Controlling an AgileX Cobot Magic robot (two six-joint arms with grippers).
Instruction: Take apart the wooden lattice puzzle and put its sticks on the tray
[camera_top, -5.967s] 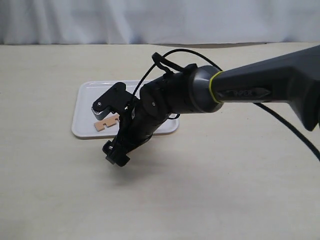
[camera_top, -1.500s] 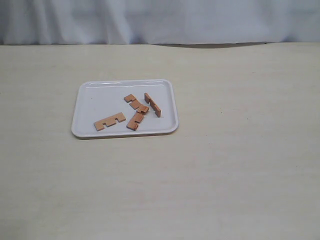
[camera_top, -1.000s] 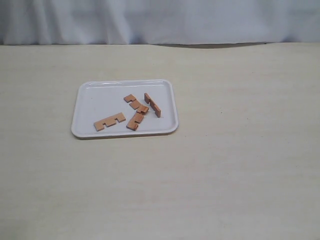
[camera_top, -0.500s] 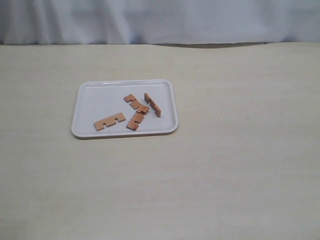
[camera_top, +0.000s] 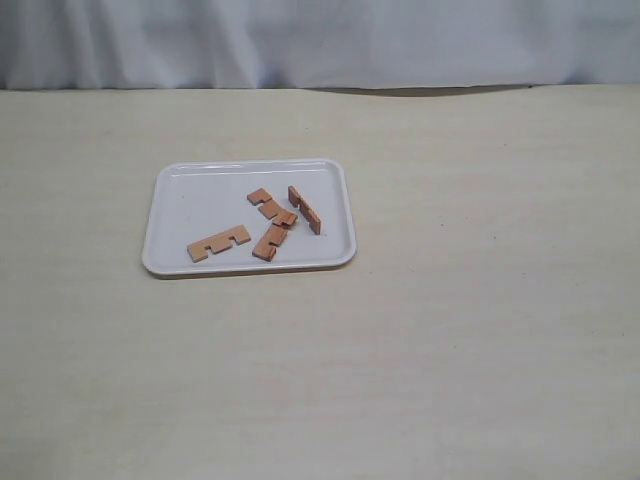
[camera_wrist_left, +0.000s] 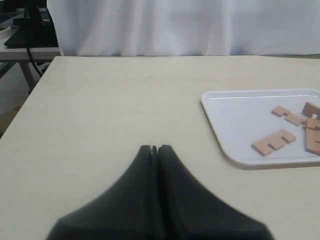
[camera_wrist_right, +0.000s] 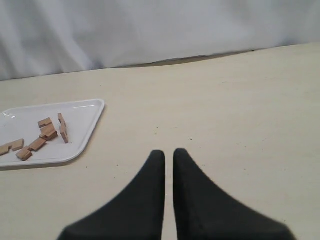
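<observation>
All four sticks (camera_top: 270, 242) lie on the white tray (camera_top: 180, 200), and the wooden lattice puzzle no longer exists as a grid. Six seconds ago the right arm hung low over the tray, hiding most of it, with a single stick visible beside its pincer. For the last second and a half the exterior view has shown no arm at all, and the pieces have not stirred.

One stick (camera_top: 218, 243) lies flat and alone toward the tray's near left corner. Two more meet end to end in the middle, touching or slightly overlapped; which one cannot be told. The fourth (camera_top: 305, 209) looks to stand on its edge, nearer the right rim. None rests on the bare worktop (camera_top: 450, 330).

Both arms have pulled back to either side of the tray. The left pincer (camera_wrist_left: 154, 148) has its tips pressed together on nothing, above the worktop and well apart from the tray. The right pincer (camera_wrist_right: 169, 152) is drawn almost closed, a thin slit between its tips, and is likewise empty.

Judged from how things lie, the task is finished, with nothing left to separate or carry
</observation>
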